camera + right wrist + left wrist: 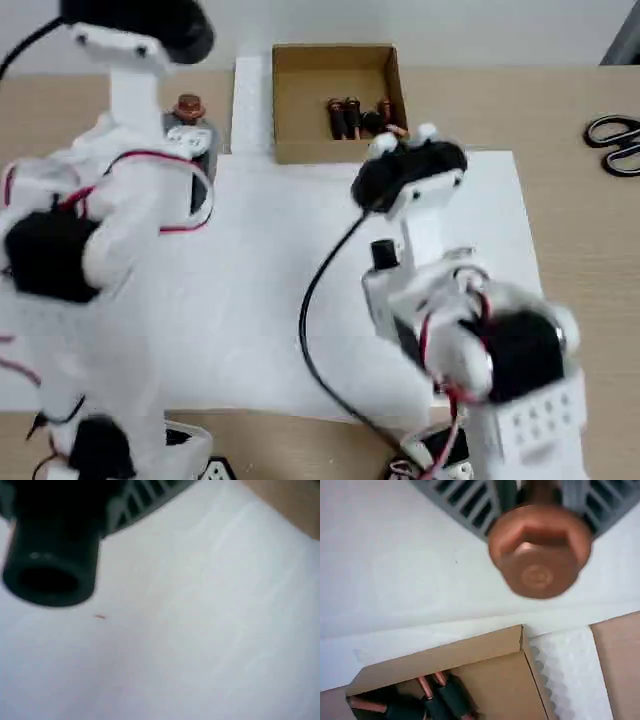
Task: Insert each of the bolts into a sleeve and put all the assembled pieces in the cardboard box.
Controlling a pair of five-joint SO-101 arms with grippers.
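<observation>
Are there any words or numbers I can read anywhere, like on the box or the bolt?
No text can be read anywhere.
On the bolt, a faint round stamp, too blurred to read.
On the sleeve, tiny marks, too blurred to read.
On the cardboard box, no print shows.

- Surface [580,220]: light wood-grain top, spanning the full width of the high view.
- White sheet [260,300]: matte, rectangular, lying flat on the middle of the surface, with bare wood past its far and right edges.
- Textured white pad [250,100]: narrow strip at the sheet's far edge.
- Scissors [615,143]: dark handles, on bare wood at the right edge.
- Wall [450,25]: pale and plain, behind the surface.
- Light: soft and even.
</observation>
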